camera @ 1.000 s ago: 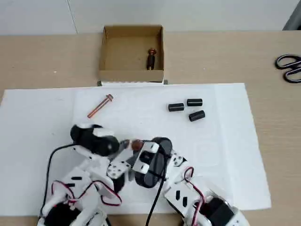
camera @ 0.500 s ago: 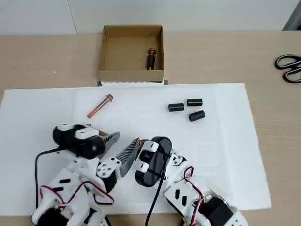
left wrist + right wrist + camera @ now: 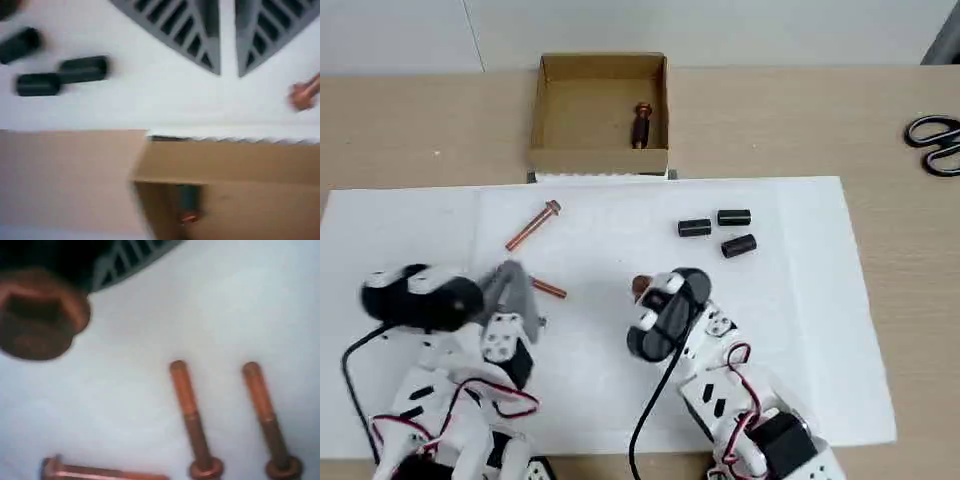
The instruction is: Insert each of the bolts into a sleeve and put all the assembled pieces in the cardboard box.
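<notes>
Right gripper [image 3: 648, 292] is clamped on a copper flange-head bolt [image 3: 42, 315] over the middle of the white paper sheet [image 3: 800, 330]. The head sticks out past the fingers. On my right wrist feed something dark sits right behind the head, and I can't tell if that's a sleeve or the gripper body. Left gripper [image 3: 227, 70] is over the left part of the sheet and holds nothing. Its grey lattice fingers [image 3: 187, 35] are a narrow gap apart, with bare paper showing between them. On the high camera I see two loose copper bolts lying on the sheet: the nearer bolt [image 3: 548, 289] just beside the left gripper's tip, the farther bolt [image 3: 532, 226] lying diagonally, closer to the box. The right wrist feed has two bolts side by side, roughly parallel, plus another lying crosswise near them. Three black cylindrical sleeves [image 3: 695, 228] sit in a loose cluster on the right part of the sheet, near each other and well apart from both grippers. The open-topped cardboard box [image 3: 552, 110] stands on the wooden table [image 3: 800, 120] just beyond the sheet's far edge. Inside it, near its right wall, lies one assembled piece [image 3: 642, 126], a copper bolt in a black sleeve. Black-handled scissors [image 3: 934, 142] lie at the table's right edge, off the sheet.
</notes>
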{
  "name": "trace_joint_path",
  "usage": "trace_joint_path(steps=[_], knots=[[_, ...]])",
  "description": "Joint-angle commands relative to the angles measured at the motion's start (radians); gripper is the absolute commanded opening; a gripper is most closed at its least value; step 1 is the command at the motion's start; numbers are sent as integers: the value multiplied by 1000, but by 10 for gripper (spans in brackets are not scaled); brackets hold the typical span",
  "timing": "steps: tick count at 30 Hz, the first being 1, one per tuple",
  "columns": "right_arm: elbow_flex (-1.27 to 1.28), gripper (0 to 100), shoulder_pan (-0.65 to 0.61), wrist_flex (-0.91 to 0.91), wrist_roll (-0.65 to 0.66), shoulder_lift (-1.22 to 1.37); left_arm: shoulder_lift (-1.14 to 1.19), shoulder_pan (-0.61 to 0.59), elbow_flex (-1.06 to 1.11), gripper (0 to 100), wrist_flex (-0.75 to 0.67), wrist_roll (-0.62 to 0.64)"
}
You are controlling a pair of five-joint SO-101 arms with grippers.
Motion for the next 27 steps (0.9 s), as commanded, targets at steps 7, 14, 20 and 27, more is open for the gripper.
trace_joint_path(steps=[7, 14, 20, 27], knots=[[-20, 2, 231, -18, -157, -10, 2, -135, 323, 7, -34, -6], [-207, 2, 265, 124, -249, 67, 0, -140, 498, 7, -172, -158], [-428, 2, 305, 145, -255, 337, 0, -133, 495, 7, -180, -166], [-804, 2, 306, 143, -256, 811, 0, -133, 495, 7, -180, -166]])
